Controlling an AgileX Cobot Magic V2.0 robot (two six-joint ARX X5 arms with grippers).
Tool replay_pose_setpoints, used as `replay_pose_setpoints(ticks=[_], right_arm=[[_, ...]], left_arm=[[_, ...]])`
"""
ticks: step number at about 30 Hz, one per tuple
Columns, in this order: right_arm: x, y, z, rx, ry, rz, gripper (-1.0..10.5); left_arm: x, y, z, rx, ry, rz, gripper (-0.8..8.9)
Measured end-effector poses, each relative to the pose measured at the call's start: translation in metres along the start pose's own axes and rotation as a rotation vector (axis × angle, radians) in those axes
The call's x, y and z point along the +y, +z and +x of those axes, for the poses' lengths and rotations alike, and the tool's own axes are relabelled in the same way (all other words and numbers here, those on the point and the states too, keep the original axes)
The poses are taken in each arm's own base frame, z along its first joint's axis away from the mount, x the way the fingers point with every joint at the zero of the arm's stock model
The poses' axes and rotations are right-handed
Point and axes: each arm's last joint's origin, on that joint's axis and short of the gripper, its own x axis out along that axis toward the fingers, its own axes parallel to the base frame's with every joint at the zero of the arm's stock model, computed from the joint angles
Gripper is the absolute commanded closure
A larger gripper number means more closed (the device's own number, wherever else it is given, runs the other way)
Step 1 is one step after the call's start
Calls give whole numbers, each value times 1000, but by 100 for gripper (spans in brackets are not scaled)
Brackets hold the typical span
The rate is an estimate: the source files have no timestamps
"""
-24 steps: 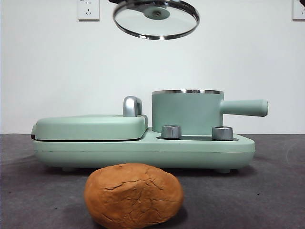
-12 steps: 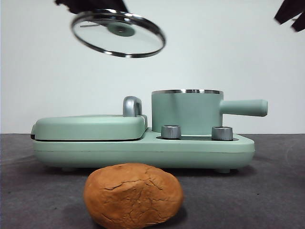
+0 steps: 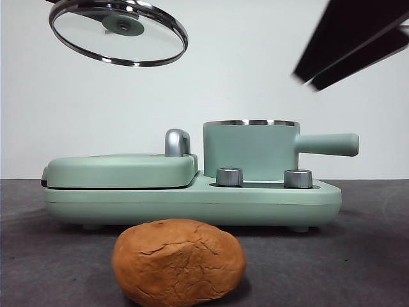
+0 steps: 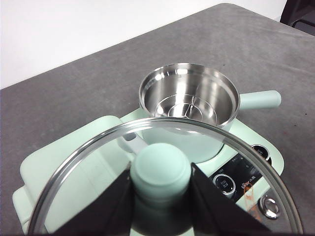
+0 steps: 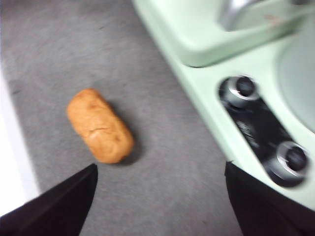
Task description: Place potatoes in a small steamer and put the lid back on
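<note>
The potato (image 3: 179, 261) lies on the grey table in front of the appliance, and it also shows in the right wrist view (image 5: 100, 125). The small steamer (image 3: 250, 150) stands uncovered on the appliance's right half; its steel inside (image 4: 187, 98) holds only a rack. High at the upper left hangs the glass lid (image 3: 118, 35), tilted. My left gripper (image 4: 160, 189) is shut on the lid's green knob (image 4: 160, 169). From the top right corner comes my right gripper (image 3: 308, 81), above the steamer's handle (image 3: 327, 144). Its jaws stand wide open (image 5: 161, 167) over the table near the potato.
The mint-green appliance base (image 3: 192, 201) carries a flat griddle cover (image 3: 121, 169) with a chrome handle (image 3: 177, 142) on its left half. Two steel dials (image 3: 230, 176) (image 3: 298, 178) sit on the front below the steamer. A white wall stands close behind.
The lid has travelled left, away from above the steamer, staying high. The right gripper has come further in from the top right corner, larger and lower.
</note>
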Motion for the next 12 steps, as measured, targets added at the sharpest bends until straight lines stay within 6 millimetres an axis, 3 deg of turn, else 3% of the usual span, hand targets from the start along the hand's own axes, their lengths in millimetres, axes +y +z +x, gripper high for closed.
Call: replay_pose_setpoints(ticks=[12], right_arm=[[18, 6, 81, 119, 139, -90, 509]], left_arm=[[1, -1, 0, 5, 4, -10, 799]])
